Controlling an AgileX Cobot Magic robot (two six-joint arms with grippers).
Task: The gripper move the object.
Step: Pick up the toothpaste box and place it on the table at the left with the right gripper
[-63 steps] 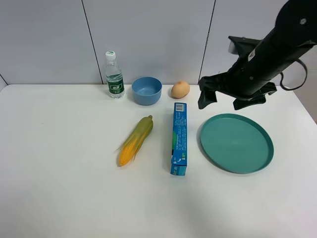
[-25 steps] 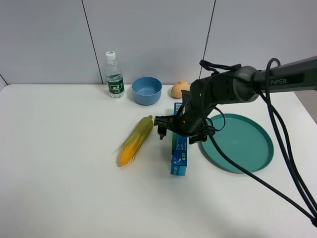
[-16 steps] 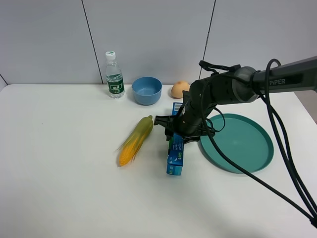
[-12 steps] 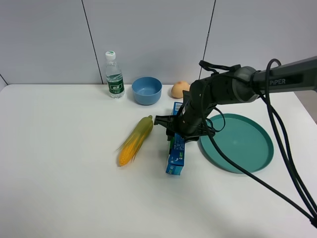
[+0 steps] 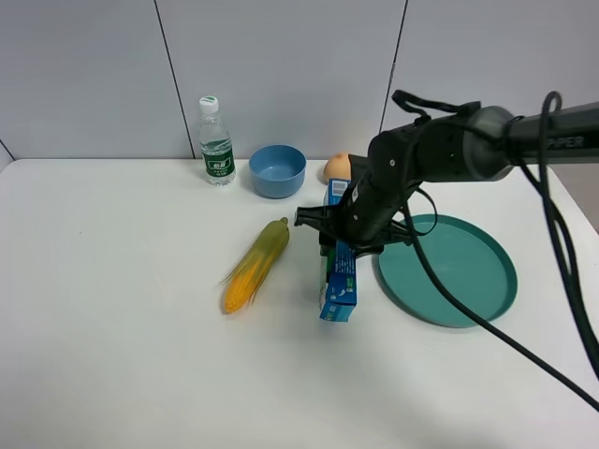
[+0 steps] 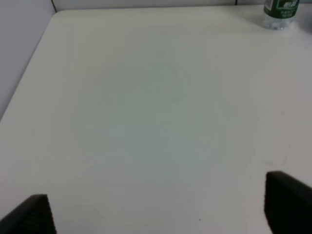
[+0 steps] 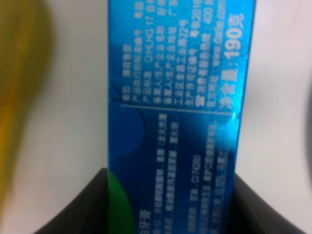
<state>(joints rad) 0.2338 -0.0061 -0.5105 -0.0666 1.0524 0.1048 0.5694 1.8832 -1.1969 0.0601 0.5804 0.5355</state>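
The object, a long slim blue box with green and white print [image 5: 339, 286], is held near its middle by my right gripper [image 5: 343, 238], which is shut on it. The box lies lengthwise between the corn cob and the teal plate, its near end tilted downward. I cannot tell if that end touches the table. In the right wrist view the box [image 7: 175, 97] fills the middle between my two dark fingers [image 7: 92, 207]. My left gripper [image 6: 158, 207] is open and empty over bare table and does not show in the exterior high view.
A yellow-green corn cob [image 5: 255, 267] lies left of the box. A teal plate [image 5: 447, 269] lies to its right. A water bottle [image 5: 217, 142], a blue bowl [image 5: 277, 170] and an egg [image 5: 335, 166] stand along the back by the wall.
My right arm came down from above the plate and shut on the box. In the last second it has risen slightly with the box, which now tilts with its near end low.
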